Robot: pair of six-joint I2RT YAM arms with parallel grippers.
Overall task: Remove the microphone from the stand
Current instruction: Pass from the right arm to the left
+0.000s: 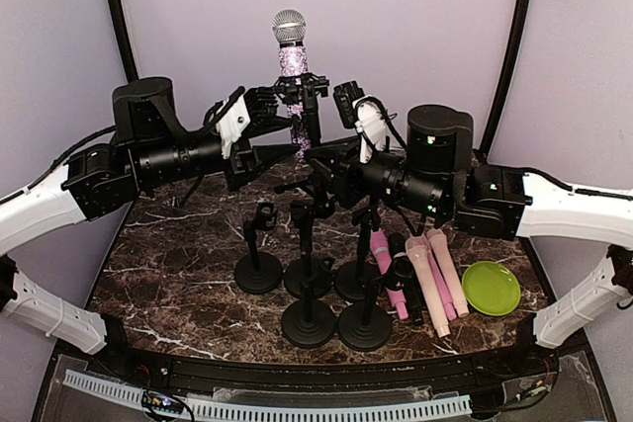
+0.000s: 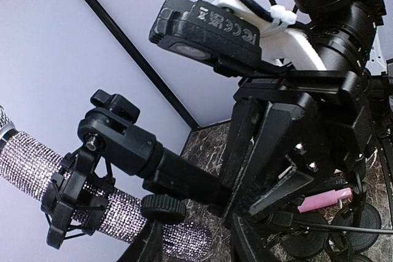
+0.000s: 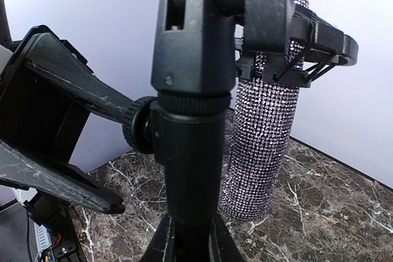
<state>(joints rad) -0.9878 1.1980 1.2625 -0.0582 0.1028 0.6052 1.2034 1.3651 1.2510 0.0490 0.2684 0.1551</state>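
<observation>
A sparkly purple microphone (image 1: pixel 290 46) stands upright in the clip (image 1: pixel 300 89) of a black stand (image 1: pixel 313 130) at the back of the table. My left gripper (image 1: pixel 281 114) is open, and its fingers reach in from the left toward the microphone's lower handle (image 2: pixel 178 237). My right gripper (image 1: pixel 318 169) is shut on the stand's pole (image 3: pixel 190 170) below the clip joint. In the right wrist view the handle (image 3: pixel 261 145) hangs just behind the pole, and the left gripper's fingers (image 3: pixel 67 84) are spread wide on the left.
Several empty black stands with round bases (image 1: pixel 259 272) crowd the middle of the marble table (image 1: pixel 168 274). Pink (image 1: pixel 382 252), black and beige microphones (image 1: pixel 433 274) lie to their right. A green plate (image 1: pixel 491 287) sits at the right.
</observation>
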